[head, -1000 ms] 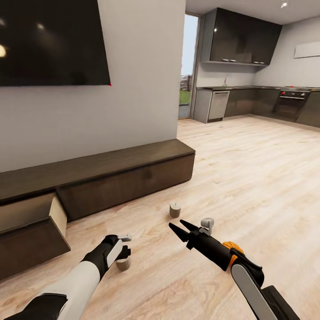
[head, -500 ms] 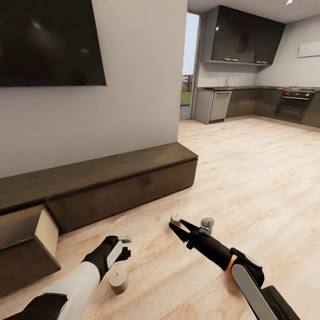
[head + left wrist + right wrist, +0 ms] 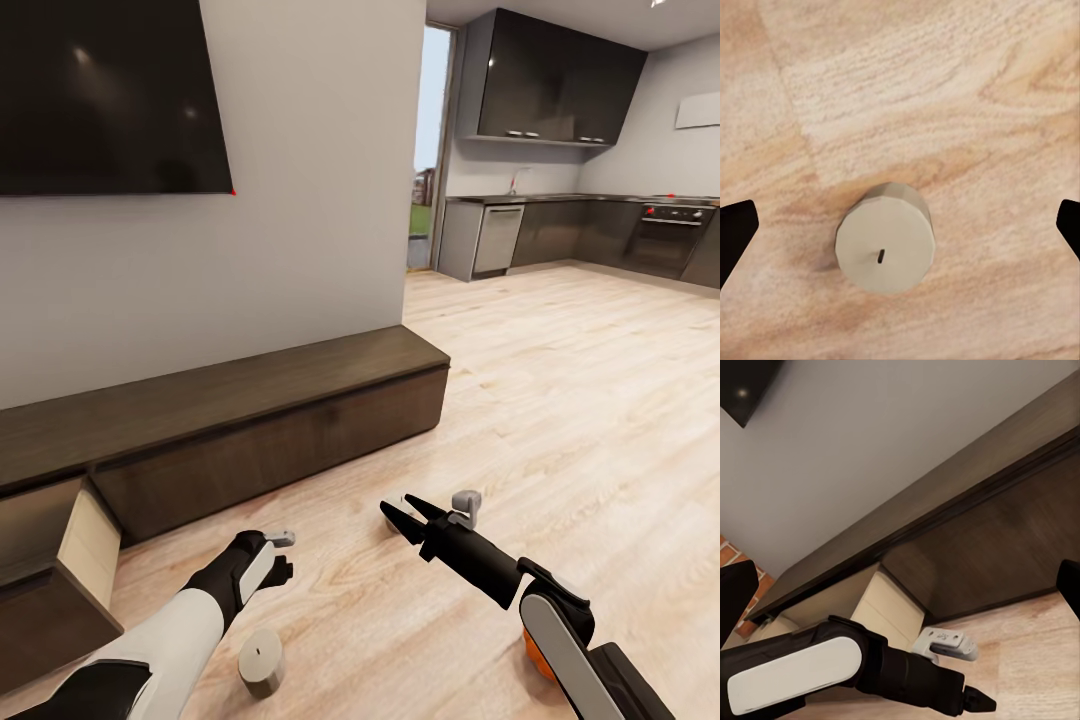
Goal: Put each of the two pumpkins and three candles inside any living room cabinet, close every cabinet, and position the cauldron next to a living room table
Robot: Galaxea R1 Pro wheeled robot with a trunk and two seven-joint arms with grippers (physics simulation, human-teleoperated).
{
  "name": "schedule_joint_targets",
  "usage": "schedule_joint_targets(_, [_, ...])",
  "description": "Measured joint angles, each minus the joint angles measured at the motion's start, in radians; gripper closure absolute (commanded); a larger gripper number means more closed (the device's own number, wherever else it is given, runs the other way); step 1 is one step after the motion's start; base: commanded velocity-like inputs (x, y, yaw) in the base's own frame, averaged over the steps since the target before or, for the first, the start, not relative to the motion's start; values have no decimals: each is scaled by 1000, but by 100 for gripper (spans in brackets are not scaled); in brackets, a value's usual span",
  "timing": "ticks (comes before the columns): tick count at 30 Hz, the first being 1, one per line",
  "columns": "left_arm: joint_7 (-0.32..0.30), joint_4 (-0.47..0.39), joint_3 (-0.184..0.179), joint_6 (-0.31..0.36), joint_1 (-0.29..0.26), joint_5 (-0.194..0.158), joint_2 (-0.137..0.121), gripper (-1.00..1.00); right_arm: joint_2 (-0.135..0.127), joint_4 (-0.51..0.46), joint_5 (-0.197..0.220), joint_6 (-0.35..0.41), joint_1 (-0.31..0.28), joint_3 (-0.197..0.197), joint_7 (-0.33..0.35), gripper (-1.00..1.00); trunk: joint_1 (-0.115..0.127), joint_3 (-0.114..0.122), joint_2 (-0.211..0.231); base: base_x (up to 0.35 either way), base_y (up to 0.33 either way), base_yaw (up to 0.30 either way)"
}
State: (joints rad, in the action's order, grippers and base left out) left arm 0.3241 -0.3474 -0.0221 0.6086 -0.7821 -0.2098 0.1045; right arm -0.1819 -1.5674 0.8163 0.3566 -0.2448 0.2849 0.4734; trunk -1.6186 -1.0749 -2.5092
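1. A short, stubby cream-white candle [image 3: 261,661] stands upright on the light wood plank floor [image 3: 560,400], below and just beside the left tool [image 3: 268,557] in the head view, apart from it.
2. In the left wrist view the same candle [image 3: 885,238] sits between the two dark fingertips [image 3: 735,232] at the picture's edges, with floor showing on both sides; the left tool's jaws stand wide apart and hold nothing.
3. The candle is a faceted cylinder with a flat pale top and a tiny dark wick at its centre, casting a soft shadow on the planks.
4. The right tool [image 3: 398,512] reaches forward over the floor, its two black pointed fingers parted and empty. A little of something pale shows just behind its tips; I cannot tell what it is.
5. A bit of bright orange [image 3: 535,655] shows on the floor beside the right forearm near the lower edge, too hidden to describe.
6. The long, low, dark brown wooden cabinet [image 3: 270,425] runs along the grey wall, well apart from both tools; its left drawer [image 3: 70,560] stands pulled out, showing pale wood sides.
7. In the right wrist view the left arm's white and black forearm [image 3: 832,667] lies before that cabinet [image 3: 1005,540].
8. No readable writing or labels appear anywhere.
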Motion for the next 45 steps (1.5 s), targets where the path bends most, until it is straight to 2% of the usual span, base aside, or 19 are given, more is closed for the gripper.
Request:
schedule_joint_targets(5, [2,-2,0,-4,0,0,-1,-100,0,0,0,0,0,0,0,-100,-2,-15,-1,5,1,0])
schedule_joint_targets(6, [4,-3,-1,-46,0,1,-1,-100,0,0,0,0,0,0,0,-100,-2,-19,-1,0,0,0])
schedule_joint_targets(11, [4,-3,-1,-71,0,2,-1,-100,0,0,0,0,0,0,0,-100,-5,-39,-2,0,0,0])
schedule_joint_targets(34, [4,-3,-1,-77,0,2,1,-100,0,0,0,1,0,-5,0,-100,-15,-128,-8,0,0,0])
schedule_joint_targets(40, [4,-3,-1,-77,0,2,1,-100,0,0,0,1,0,-5,0,-100,-15,-128,-8,0,0,0])
schedule_joint_targets(45, [4,-2,-1,-77,0,2,0,-100,0,0,0,0,0,-5,0,-100,-17,-147,-9,0,0,0])
